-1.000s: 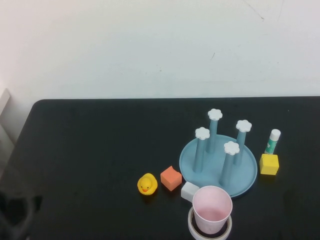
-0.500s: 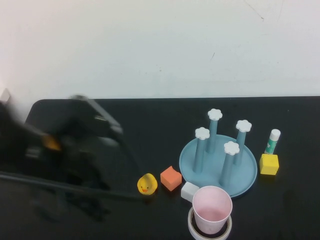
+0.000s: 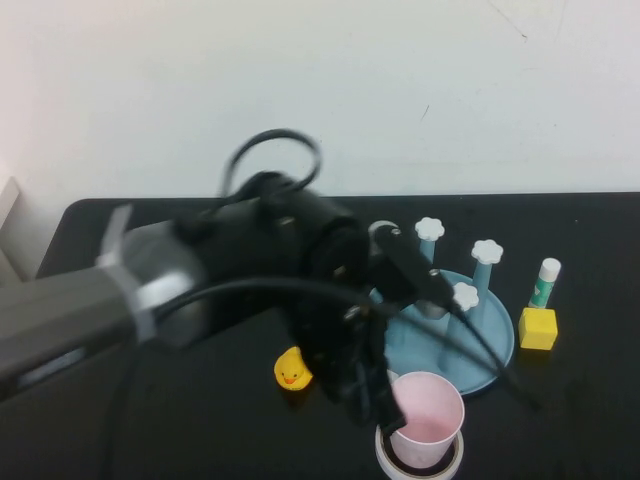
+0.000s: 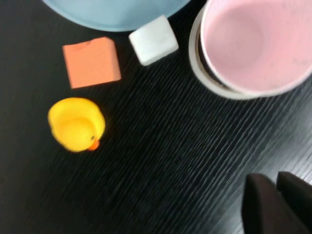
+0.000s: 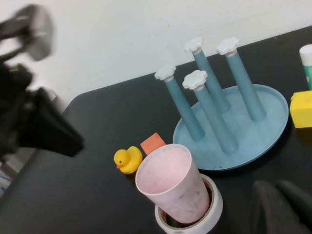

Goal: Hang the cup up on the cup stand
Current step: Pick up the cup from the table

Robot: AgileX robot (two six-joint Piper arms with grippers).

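High view: left gripper (image 3: 378, 395) drops beside the cup (image 3: 426, 418), fingers near-clenched, grasping nothing; cup sits in the tape ring (image 3: 420, 462) before the cup stand (image 3: 497, 352). Next: spread, grasp. Right gripper (image 5: 282, 192) parked, clenched.

Black table (image 3: 150, 400), matte, faint grain across its surface. Toward the right edge: cup stand (image 3: 497, 350), light blue tray flat on the table; green glue stick (image 3: 545, 283) upright; yellow cube (image 3: 537, 329) just in front of the stick. Hard against the near edge: white tape ring (image 3: 452, 461), lying flat. Near the middle: yellow duck (image 3: 291, 370). Between duck and stand: orange cube (image 4: 91, 62) and white cube (image 4: 153, 40), the white one close beside the ring.
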